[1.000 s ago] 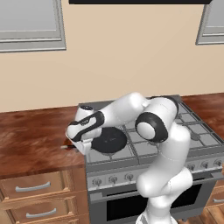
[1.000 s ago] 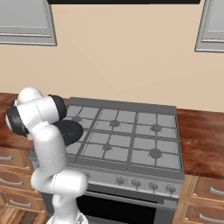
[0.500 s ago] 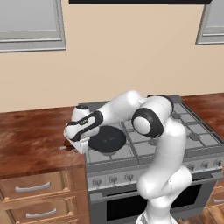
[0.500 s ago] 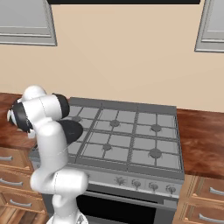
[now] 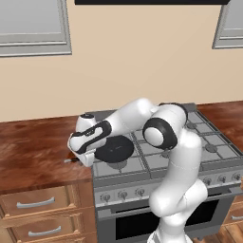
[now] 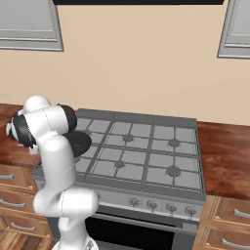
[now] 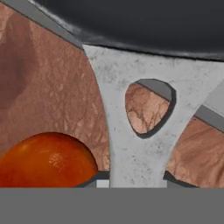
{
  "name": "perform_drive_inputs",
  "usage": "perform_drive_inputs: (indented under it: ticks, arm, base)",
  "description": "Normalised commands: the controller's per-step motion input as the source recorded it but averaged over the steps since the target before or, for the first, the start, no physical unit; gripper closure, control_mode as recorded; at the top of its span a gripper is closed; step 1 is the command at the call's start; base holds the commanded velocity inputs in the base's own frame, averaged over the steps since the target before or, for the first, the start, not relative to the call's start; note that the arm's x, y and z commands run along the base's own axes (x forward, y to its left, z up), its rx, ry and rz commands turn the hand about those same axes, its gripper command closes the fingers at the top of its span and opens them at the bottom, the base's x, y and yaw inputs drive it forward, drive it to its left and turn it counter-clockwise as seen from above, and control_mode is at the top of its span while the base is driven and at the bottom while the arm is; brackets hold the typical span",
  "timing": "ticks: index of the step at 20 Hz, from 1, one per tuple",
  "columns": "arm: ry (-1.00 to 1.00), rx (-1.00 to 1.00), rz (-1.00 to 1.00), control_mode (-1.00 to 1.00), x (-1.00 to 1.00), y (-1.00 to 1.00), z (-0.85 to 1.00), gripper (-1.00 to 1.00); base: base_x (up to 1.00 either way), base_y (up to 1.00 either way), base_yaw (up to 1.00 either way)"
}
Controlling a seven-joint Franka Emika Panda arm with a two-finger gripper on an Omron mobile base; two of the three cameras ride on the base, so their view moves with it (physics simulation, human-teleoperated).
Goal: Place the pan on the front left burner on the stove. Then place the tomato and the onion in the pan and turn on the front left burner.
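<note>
The black pan [image 5: 114, 148] is held up by its handle just above the grates at the front left of the stove [image 5: 190, 142], over the front left burner [image 5: 117, 165], whose cap is partly seen just in front of the pan's rim. The pan's thin pale grey handle [image 5: 71, 160] reaches out to the left over the wooden counter [image 5: 33, 152], with its end lying past the stove's edge.

The arm bends low across the stove's left side, and the gripper [image 5: 87, 160] hangs at the stove's left edge, directly over the handle and next to the pan's left rim. In the right base view the arm's own body covers most of the pan [image 6: 80, 141], so just a dark slice of it shows beside the arm's upper joint, above the stove [image 6: 146, 151].

From the hand view, the pan [image 7: 131, 22] is a dark curved wall across the far side, and its pale grey handle [image 7: 127, 131] with a hanging hole runs from the pan straight back toward the fingers. The fingers stand apart by the handle's width, one on each side of it, and they hold the handle. The tomato [image 7: 46, 159], glossy red-orange, lies on the counter [image 7: 52, 87] close beside the handle, on the side away from the hole's shadowed rim, very near the fingers.
</note>
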Motion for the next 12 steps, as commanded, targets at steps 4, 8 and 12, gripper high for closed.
perform_drive_inputs:
  ticks: [4, 8, 12]
  arm:
    - [0.0, 0.0, 0.0, -1.0, -0.21, 0.0, 0.0, -1.0]
    - [0.0, 0.0, 0.0, -1.0, -0.3, 0.0, 0.0, -1.0]
    - [0.0, 0.0, -0.02, -1.0, -0.31, 0.0, 0.06, -1.0]
  base:
    - [0.0, 0.0, 0.0]
    - [0.0, 0.0, 0.0]
    - [0.0, 0.0, 0.0]
